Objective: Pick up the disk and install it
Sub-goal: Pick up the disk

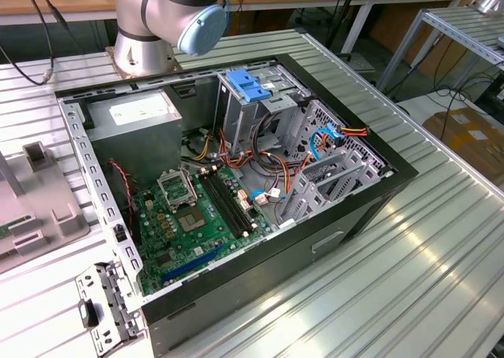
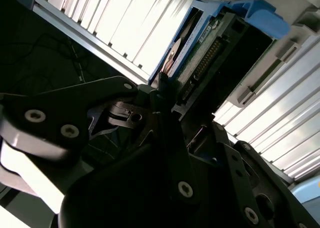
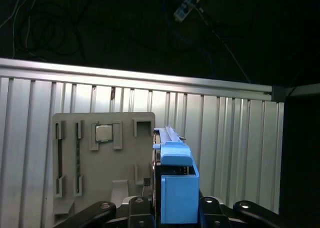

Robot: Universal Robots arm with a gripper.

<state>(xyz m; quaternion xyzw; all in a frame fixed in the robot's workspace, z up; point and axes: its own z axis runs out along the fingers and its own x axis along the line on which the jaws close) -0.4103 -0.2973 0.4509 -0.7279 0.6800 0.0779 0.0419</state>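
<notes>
The disk (image 3: 177, 188) is seen edge-on between my fingers in the first wrist view, with its blue plastic rail facing the camera. In the second wrist view the disk (image 2: 215, 47) shows its blue rails, a row of connector pins and part of a label. My gripper (image 3: 175, 215) is shut on the disk, one dark finger (image 3: 140, 208) on each side. It hangs above the ribbed metal table, over a grey parts tray (image 3: 105, 158). The open computer case (image 1: 339, 240) lies on its side on the table in the exterior view.
Inside the case are a drive cage with a light-blue latch (image 1: 248, 86), a grey power-supply box (image 1: 138, 122), a green motherboard (image 1: 189, 216) and loose cables. The arm's base (image 1: 157, 20) stands behind the case. The grey tray (image 1: 39, 208) holds a processor chip (image 3: 104, 133).
</notes>
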